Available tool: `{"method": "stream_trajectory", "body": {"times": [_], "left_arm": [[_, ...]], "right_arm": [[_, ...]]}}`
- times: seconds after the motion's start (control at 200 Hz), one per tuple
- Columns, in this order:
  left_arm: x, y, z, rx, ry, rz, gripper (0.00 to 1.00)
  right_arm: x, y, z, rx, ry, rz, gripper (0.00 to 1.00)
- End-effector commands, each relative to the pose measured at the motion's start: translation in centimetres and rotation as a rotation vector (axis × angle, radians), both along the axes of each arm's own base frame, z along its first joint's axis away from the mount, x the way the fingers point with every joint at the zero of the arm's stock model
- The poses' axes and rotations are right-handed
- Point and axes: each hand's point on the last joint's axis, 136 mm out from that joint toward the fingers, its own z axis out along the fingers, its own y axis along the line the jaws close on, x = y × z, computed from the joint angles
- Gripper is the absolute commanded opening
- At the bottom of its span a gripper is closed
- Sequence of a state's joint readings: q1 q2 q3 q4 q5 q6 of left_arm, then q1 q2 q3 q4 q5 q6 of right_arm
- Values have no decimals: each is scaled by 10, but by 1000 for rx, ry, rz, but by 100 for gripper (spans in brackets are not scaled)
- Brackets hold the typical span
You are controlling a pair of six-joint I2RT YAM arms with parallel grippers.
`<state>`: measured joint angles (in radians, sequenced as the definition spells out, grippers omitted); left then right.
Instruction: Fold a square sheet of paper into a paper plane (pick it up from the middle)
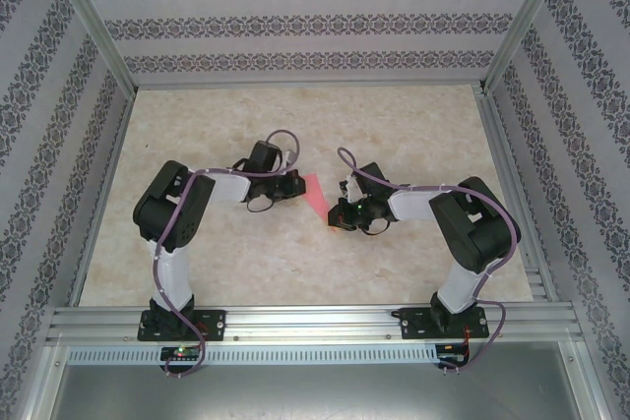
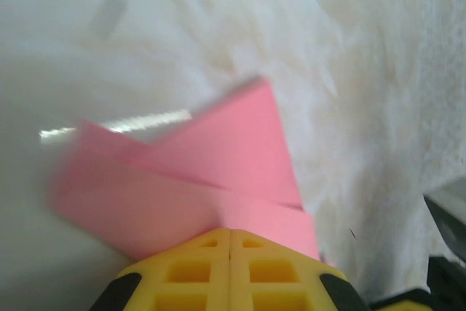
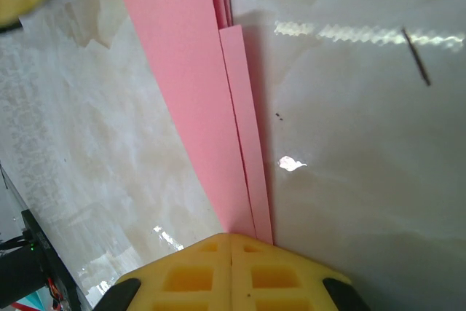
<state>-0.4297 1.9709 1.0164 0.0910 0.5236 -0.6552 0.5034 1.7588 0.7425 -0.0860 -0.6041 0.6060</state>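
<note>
Between the tools stretches folded pink paper (image 1: 315, 196). Left gripper (image 2: 230, 242) and right gripper (image 3: 231, 242) each pinch an end, likely for creasing.

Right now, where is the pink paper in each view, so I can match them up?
Top external: pink paper mid-table, between left gripper and right gripper.
Left wrist: pink paper at centre, running down into shut yellow fingers.
Right wrist: pink paper as a strip from top edge to yellow fingers.
Shared landmark: the pale marbled table.

left gripper (image 1: 294, 185) and right gripper (image 1: 337, 213) flank paper (image 1: 315, 196) (pink).
</note>
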Motion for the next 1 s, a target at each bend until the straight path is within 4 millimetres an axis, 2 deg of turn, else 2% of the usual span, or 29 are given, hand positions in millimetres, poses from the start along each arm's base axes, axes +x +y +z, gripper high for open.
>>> {"method": "stream_trajectory", "body": {"times": [0.0,0.355,0.455,0.555,0.694,0.774,0.829,0.924,0.994], "left_arm": [[19,41,-27,127,19,80,6],[50,74,-24,215,1,141,6],[56,76,-13,216,-18,144,7],[60,74,7,201,-45,145,10],[59,77,42,206,-84,166,16],[52,80,61,213,-99,182,22],[44,82,69,243,-95,198,26],[28,80,77,292,-79,210,30],[15,75,80,333,-69,209,35]], "right_arm": [[-62,-89,-80,-448,236,-75,6],[-60,-86,-79,-433,233,-86,7],[-51,-74,-70,-389,201,-82,10],[-37,-56,-53,-333,152,-65,13],[-10,-29,-13,-221,55,-62,19],[7,-17,24,-143,-30,-73,26],[20,-12,52,-97,-99,-94,34],[37,-13,95,-45,-212,-138,53],[47,-26,113,-66,-277,-182,63]]}}
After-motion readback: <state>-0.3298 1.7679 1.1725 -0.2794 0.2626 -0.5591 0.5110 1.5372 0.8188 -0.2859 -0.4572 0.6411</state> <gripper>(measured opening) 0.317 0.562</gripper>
